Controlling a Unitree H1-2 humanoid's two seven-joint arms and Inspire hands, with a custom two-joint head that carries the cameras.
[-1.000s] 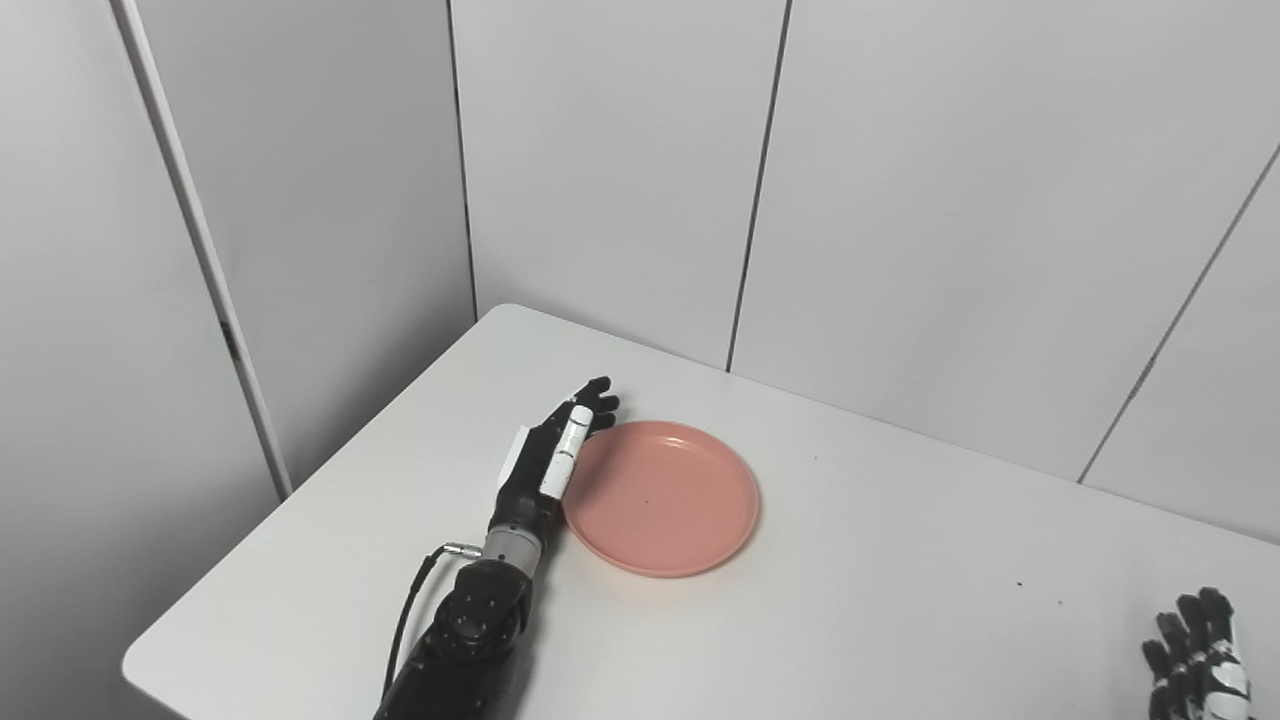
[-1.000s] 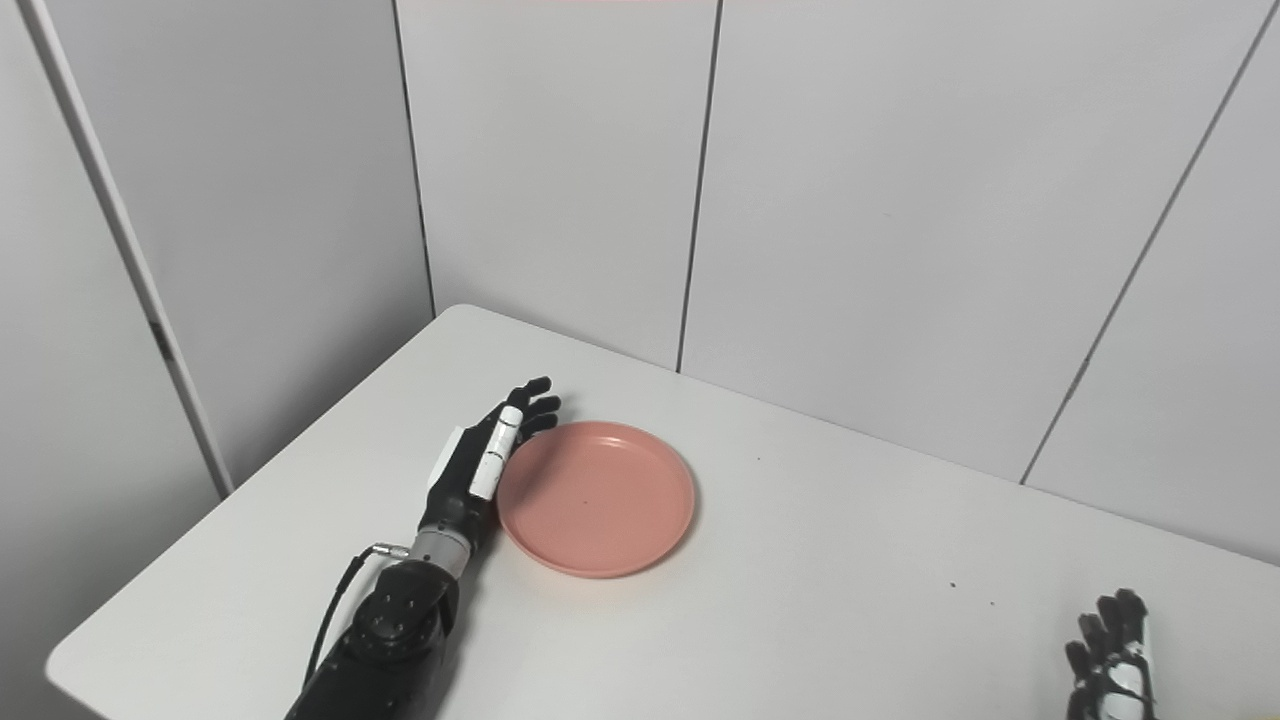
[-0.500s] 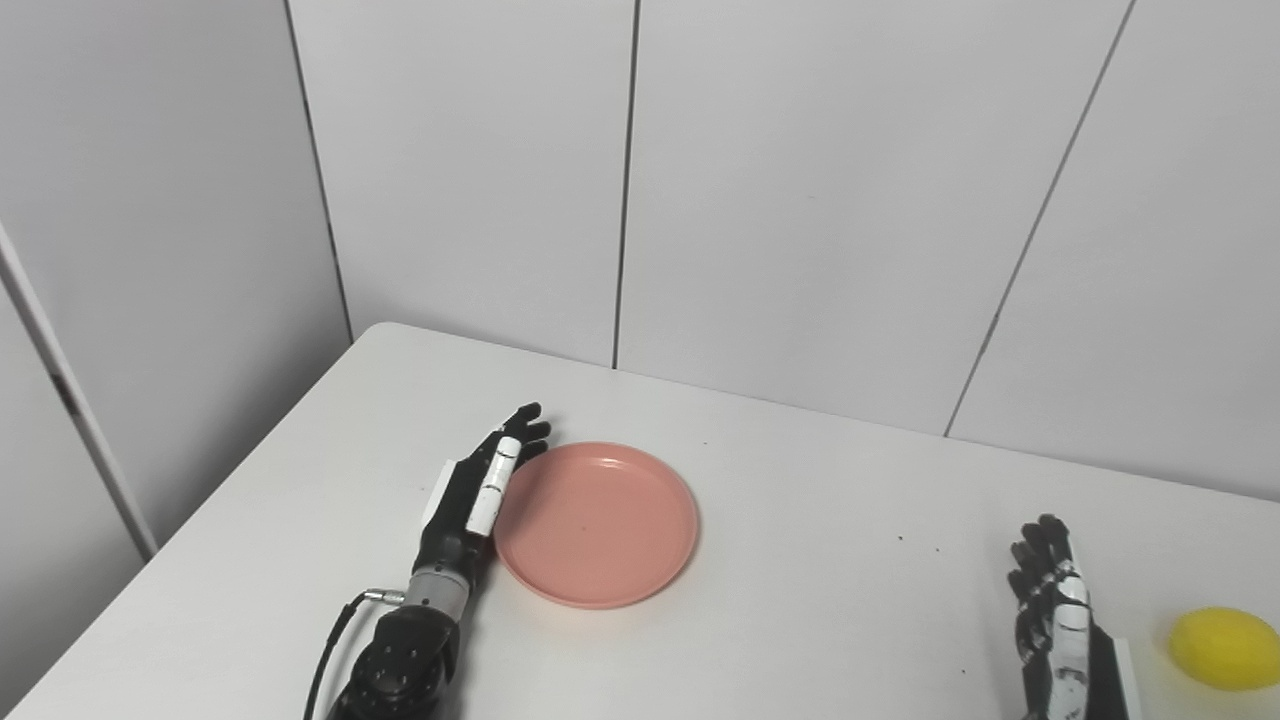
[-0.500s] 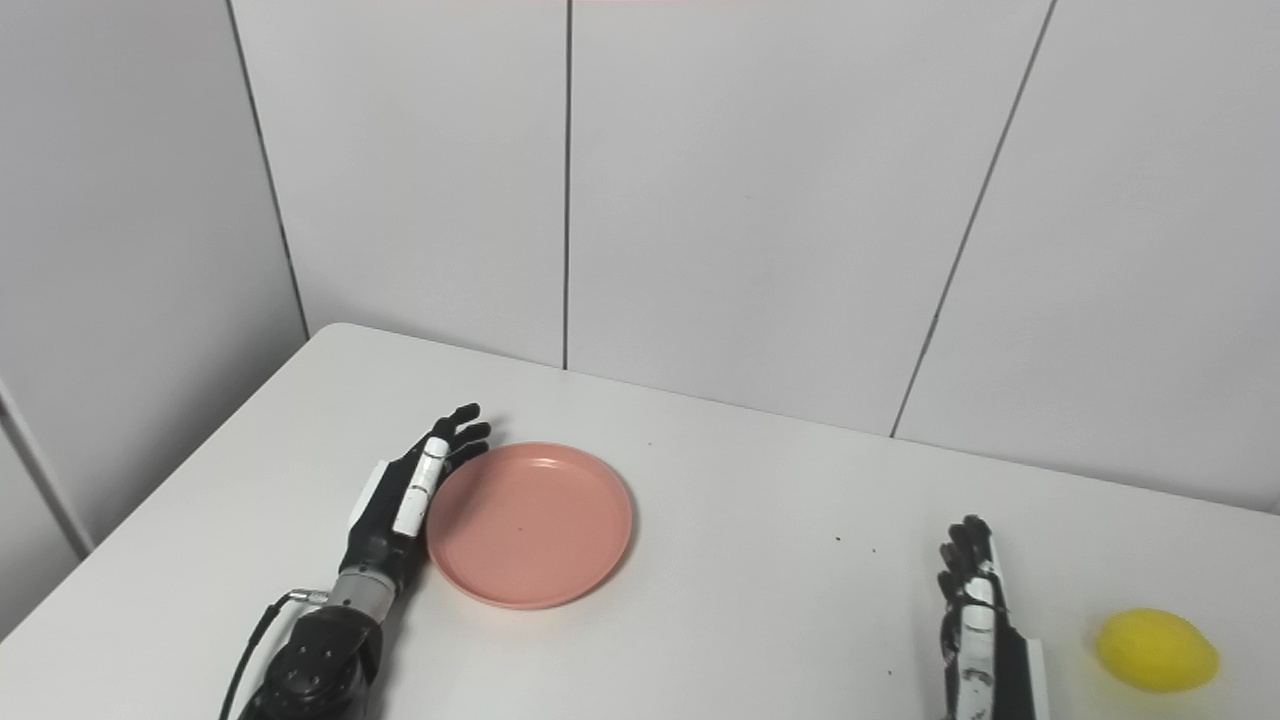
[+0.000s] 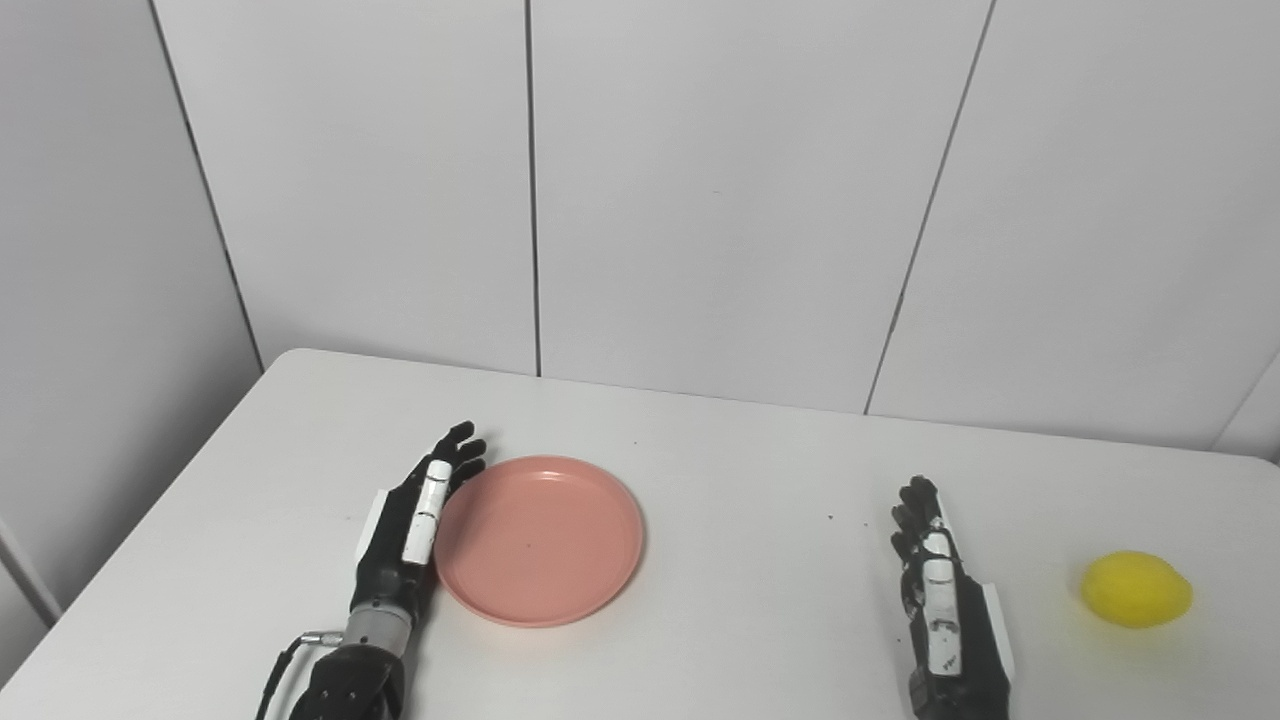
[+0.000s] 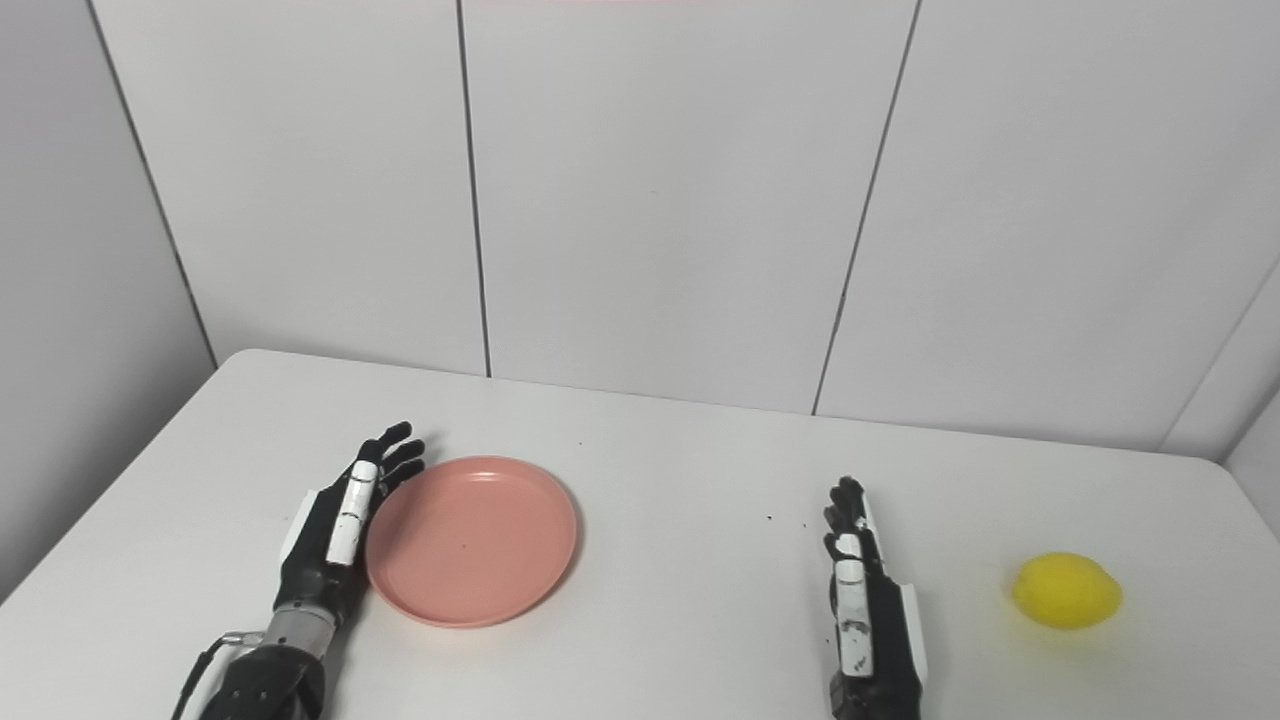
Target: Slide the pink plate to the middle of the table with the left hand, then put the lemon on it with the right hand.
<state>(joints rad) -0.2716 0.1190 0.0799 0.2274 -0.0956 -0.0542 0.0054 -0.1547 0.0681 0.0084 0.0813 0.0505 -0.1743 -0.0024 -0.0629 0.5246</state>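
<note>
Two arms come up from the bottom edge onto the white table [image 5: 760, 600], each ending in a black hand with white segments. Nearest on the left side, a grey wrist collar and a thin cable [image 5: 275, 675] show at the forearm; both views show about the same run of the cable down to the edge. The left hand [image 5: 415, 520] stands on its edge with the fingers straight, apart and pointing away, holding nothing. Its inner side lies against the left rim of the pink plate [image 5: 540, 540], touching or just beside it; a gap cannot be told in either view. The plate lies flat on the table, left of the table's middle, with nothing on it.

The right hand [image 5: 940, 600] likewise stands edge-up with fingers extended and empty, well apart from the plate. The lemon [image 5: 1136, 589] rests on the table to the right of this hand, near it but clearly not touching, with bare tabletop between them. A few small dark specks [image 5: 829, 517] mark the surface between plate and right hand.

Farther back, the table's rear edge meets a wall of pale panels [image 5: 720, 200] split by dark seams. The right eye view shows a little more of the table's right rear corner.
</note>
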